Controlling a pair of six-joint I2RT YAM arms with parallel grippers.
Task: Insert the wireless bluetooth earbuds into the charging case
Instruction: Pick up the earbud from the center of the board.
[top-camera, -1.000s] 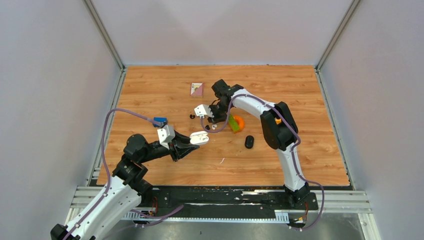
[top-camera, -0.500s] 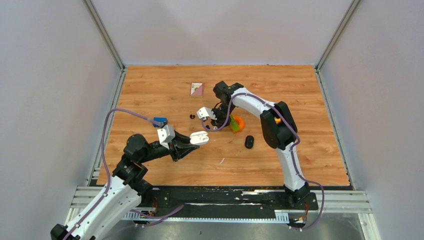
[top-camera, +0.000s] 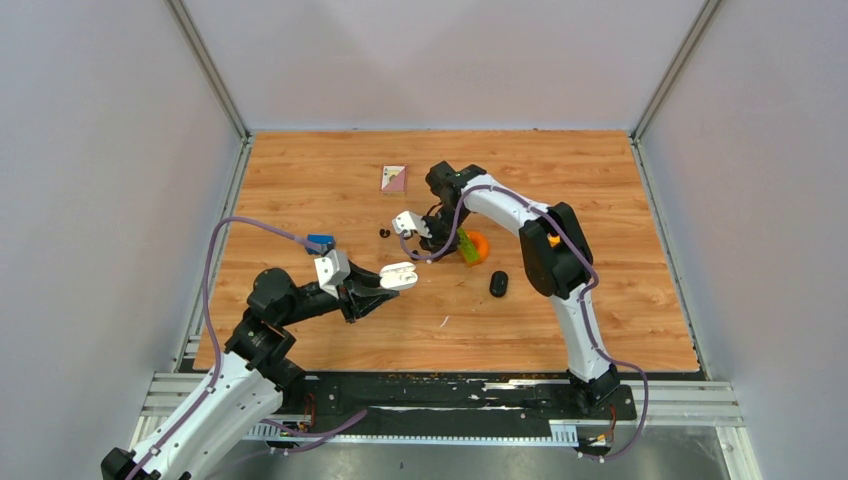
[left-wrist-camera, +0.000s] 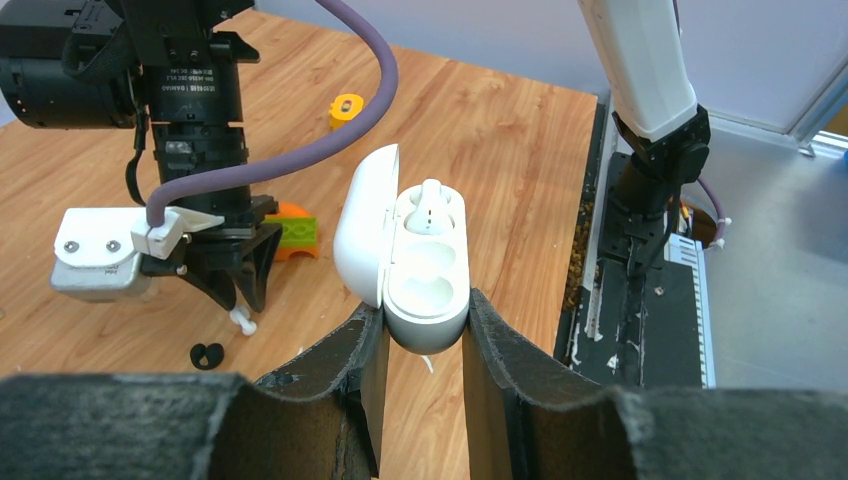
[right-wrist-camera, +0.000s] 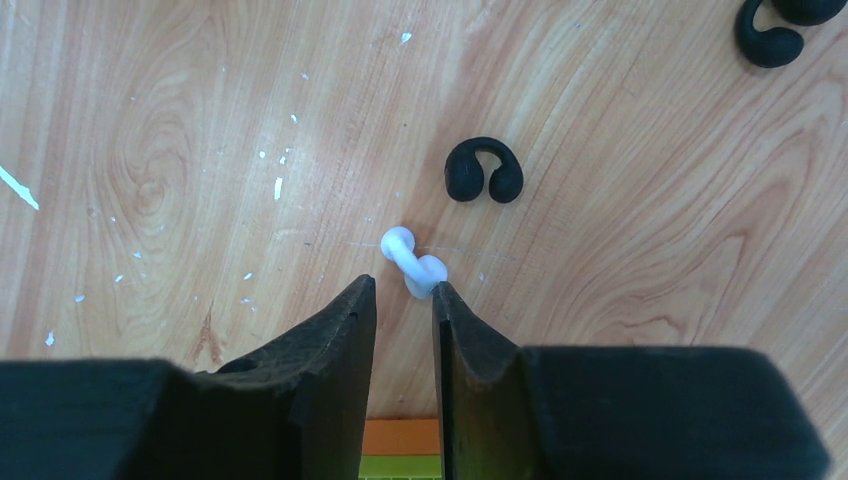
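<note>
The left gripper (left-wrist-camera: 420, 330) is clamping the open charging case (left-wrist-camera: 425, 270). The seated white earbud (left-wrist-camera: 430, 205) is filling its farther socket, and the nearer socket is empty. Beyond, the right gripper (right-wrist-camera: 403, 295), jaws slightly parted and empty, is hovering with the loose white earbud (right-wrist-camera: 412, 262) just ahead of its fingertips. The pickup is in hand, and the next move is likely centring and pinching. Over the last second the right gripper has been shifting slightly, while the left is unchanged.

Open white case (left-wrist-camera: 428, 290) holds a seated white earbud (left-wrist-camera: 430, 200); a loose white earbud (right-wrist-camera: 412, 262) lies near a seemingly C-shaped black earbud (right-wrist-camera: 484, 172).
</note>
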